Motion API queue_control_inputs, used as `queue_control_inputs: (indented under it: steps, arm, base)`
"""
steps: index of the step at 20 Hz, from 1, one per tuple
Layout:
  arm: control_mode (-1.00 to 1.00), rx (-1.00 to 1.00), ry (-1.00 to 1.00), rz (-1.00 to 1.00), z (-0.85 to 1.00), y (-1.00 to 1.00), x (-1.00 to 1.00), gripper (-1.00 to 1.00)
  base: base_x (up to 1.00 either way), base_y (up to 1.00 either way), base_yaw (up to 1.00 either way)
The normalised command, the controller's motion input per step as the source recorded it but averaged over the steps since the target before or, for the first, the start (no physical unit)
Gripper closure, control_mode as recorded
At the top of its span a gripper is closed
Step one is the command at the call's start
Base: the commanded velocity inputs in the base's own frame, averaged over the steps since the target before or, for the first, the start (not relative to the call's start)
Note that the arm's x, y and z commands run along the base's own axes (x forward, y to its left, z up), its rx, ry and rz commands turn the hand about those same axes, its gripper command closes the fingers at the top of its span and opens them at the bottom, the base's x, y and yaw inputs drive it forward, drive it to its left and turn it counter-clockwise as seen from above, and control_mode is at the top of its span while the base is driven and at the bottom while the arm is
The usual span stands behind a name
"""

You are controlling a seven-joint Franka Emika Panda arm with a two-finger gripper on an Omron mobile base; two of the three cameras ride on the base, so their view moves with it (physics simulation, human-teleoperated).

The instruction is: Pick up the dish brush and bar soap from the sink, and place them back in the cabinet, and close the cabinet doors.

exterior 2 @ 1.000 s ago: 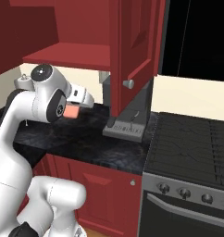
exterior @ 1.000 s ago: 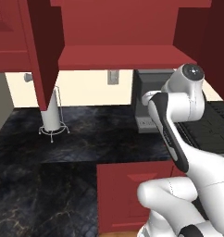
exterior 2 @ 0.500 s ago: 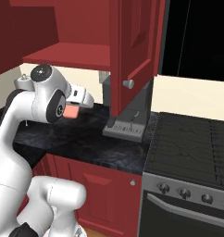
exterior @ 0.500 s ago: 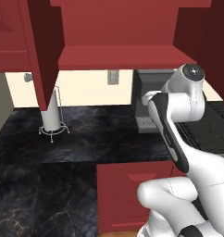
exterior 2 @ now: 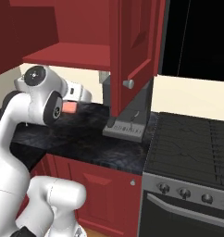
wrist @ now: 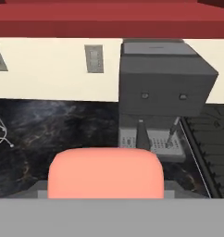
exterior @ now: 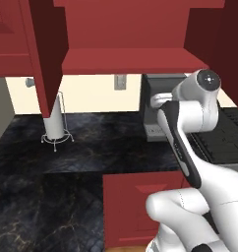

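Observation:
My gripper is shut on the bar soap, a salmon-orange rounded bar. It hangs above the dark counter, below the cabinet's red shelf. In the hand view the bar soap sits low and centred in my gripper, facing the back wall. The dark red cabinet stands open. One cabinet door hangs out on the left, another on the right with a round silver knob. The dish brush and the sink are out of view.
A grey coffee machine stands on the black marble counter straight ahead, under the right door. A paper towel holder stands to the left. The stove lies to the right. A closed red cabinet front is below.

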Motion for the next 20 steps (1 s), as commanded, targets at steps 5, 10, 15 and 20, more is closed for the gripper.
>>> queue_control_inputs:
  steps: [5, 10, 15, 20]
  arm:
    - [-1.0, 0.0, -0.19, 0.0, 0.45, 0.03, 0.0, 1.0]
    - [-1.0, 0.0, -0.09, 0.0, 0.55, 0.0, 0.05, 1.0]
    - [-1.0, 0.0, -0.06, 0.0, 0.48, 0.03, 0.06, 1.0]
    - [-1.0, 0.0, -0.09, 0.0, 0.29, 0.0, 0.13, 1.0]
  base:
    - [0.0, 0.0, 0.0]
    - [0.0, 0.0, 0.0]
    - [0.0, 0.0, 0.0]
    - [0.0, 0.0, 0.0]
